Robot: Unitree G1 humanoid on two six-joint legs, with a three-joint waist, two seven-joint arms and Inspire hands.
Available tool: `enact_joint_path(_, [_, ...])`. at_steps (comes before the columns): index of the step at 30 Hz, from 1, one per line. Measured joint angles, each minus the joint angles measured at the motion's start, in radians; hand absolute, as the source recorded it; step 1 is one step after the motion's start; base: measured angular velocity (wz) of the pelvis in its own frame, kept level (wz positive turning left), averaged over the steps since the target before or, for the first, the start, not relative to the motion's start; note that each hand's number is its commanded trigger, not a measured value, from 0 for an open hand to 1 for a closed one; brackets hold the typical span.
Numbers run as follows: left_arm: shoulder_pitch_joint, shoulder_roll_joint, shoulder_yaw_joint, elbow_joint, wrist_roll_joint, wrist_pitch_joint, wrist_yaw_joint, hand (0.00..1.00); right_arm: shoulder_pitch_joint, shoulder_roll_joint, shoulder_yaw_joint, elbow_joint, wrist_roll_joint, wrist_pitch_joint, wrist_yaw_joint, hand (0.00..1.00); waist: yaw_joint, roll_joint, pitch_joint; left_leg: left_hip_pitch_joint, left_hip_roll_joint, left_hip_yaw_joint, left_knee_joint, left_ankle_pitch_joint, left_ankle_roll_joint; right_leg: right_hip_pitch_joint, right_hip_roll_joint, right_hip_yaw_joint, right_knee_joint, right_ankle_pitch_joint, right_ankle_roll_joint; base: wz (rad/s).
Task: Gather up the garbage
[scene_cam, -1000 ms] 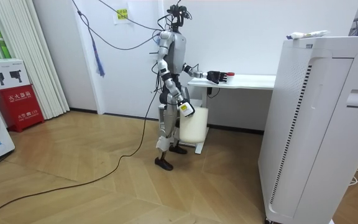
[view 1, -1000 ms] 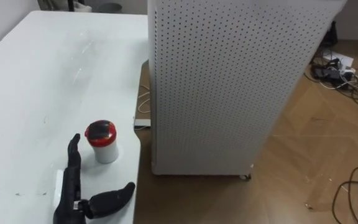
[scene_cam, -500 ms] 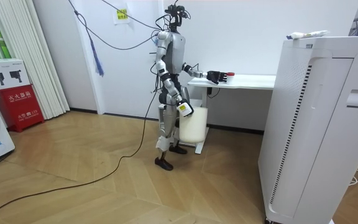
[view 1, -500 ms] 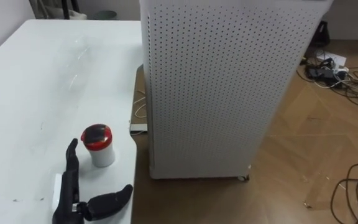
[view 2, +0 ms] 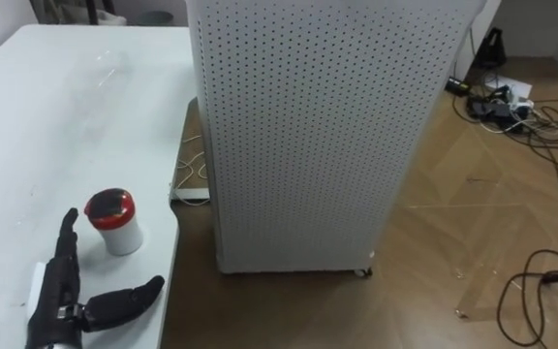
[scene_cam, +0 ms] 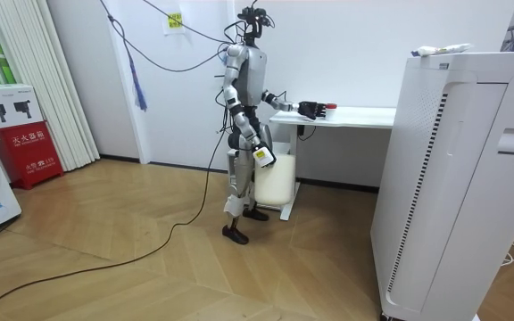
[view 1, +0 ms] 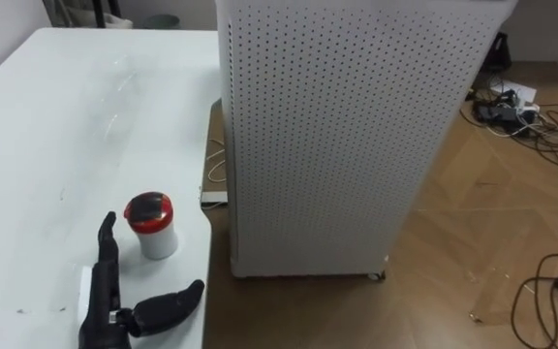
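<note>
Left hand (view 1: 104,296) over white table (view 1: 46,145), fingers straight, thumb spread wide, likely opened to take the red-lidded cup (view 1: 152,225) just right of its fingertips.

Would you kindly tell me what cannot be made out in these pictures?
What the lidded cup holds: its red lid covers it, eye views.
Whether the right hand holds anything: too small, room view.
The left hand below the palm: cut off by the eye views' bottom edge.
What stands behind the perforated cabinet: the cabinet hides it, eye views.
</note>
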Motion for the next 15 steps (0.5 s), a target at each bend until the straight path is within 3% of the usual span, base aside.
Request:
enact_joint_path(9, [-0.079, -0.015, 0.005, 0.028, -0.007, 0.017, 0.021, 0.00, 0.011, 0.002, -0.001, -0.017, -0.020, 0.015, -0.005, 1.00, -0.005, 0.006, 0.0039, 0.000, 0.001, 0.000, 0.004, -0.001, 0.000, -0.003, -0.001, -0.013, 0.000, 0.000, 0.000, 0.00])
enact_joint_path(15, [-0.133, -0.036, 0.021, 0.079, -0.083, 0.032, 0.032, 0.00, 0.025, 0.003, 0.000, -0.018, -0.017, 0.021, -0.006, 1.00, -0.005, 0.011, 0.0065, 0.000, 0.001, 0.002, 0.004, -0.001, 0.000, -0.001, 0.000, 0.000, 0.001, 0.000, 0.000, 0.00])
